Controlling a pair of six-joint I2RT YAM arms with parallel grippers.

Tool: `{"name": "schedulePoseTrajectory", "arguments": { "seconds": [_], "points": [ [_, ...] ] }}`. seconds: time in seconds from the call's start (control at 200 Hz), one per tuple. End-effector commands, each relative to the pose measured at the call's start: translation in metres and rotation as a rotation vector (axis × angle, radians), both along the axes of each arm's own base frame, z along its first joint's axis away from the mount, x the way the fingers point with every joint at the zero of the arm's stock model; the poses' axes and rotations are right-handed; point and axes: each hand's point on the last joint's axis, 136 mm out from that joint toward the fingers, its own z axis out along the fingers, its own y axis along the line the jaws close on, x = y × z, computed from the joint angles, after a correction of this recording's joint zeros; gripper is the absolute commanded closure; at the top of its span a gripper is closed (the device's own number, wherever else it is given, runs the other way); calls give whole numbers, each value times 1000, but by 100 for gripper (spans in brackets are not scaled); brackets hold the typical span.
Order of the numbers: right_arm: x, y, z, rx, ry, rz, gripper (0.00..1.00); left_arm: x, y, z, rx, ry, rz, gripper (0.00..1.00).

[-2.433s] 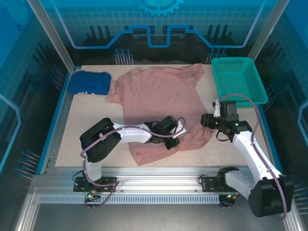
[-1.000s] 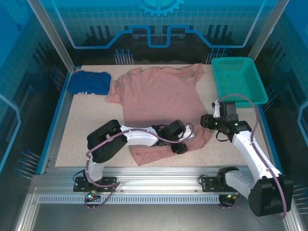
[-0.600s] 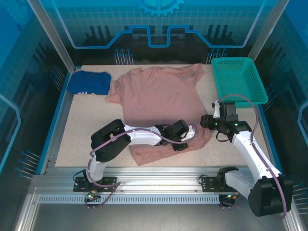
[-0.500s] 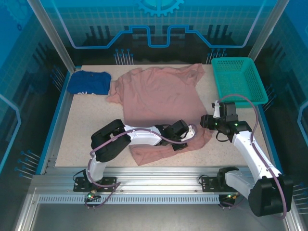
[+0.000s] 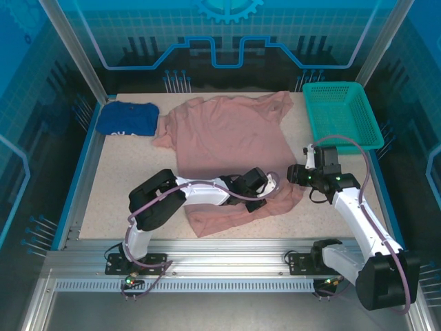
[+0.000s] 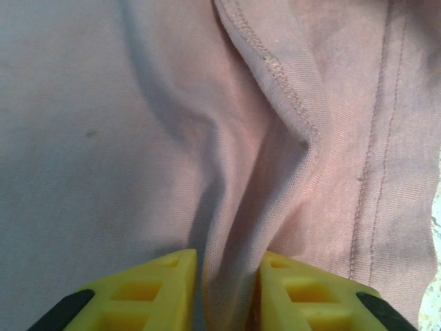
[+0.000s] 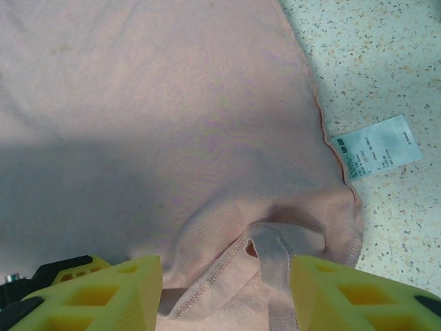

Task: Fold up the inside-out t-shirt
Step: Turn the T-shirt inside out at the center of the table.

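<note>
Noted slight up-table shift of left gripper (image 6: 227, 269) since half a second back; nearly closed, closing on a ridge of t-shirt (image 5: 227, 134). Right gripper (image 7: 226, 276) spread wide over hem, gripping nothing. White tag (image 7: 377, 155) legible from right wrist. T-shirt flat on speckled table (image 5: 131, 179), basket (image 5: 341, 114) beside.

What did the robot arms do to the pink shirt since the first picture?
The left claw slid across the near hem of the t-shirt toward the right claw, then eased slightly away from the near edge; it is closing on a fold of cloth. The right claw, open over the hem corner, stayed put, as did the blue garment and the green basket.
</note>
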Motion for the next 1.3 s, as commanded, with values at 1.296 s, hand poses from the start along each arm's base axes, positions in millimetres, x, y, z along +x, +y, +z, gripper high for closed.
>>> {"name": "schedulePoseTrajectory", "arguments": {
  "seconds": [1.296],
  "points": [
    [15, 191, -76, -266, -477, 549, 52, 57, 73, 207, -639, 542, 386, 100]
  ]
}}
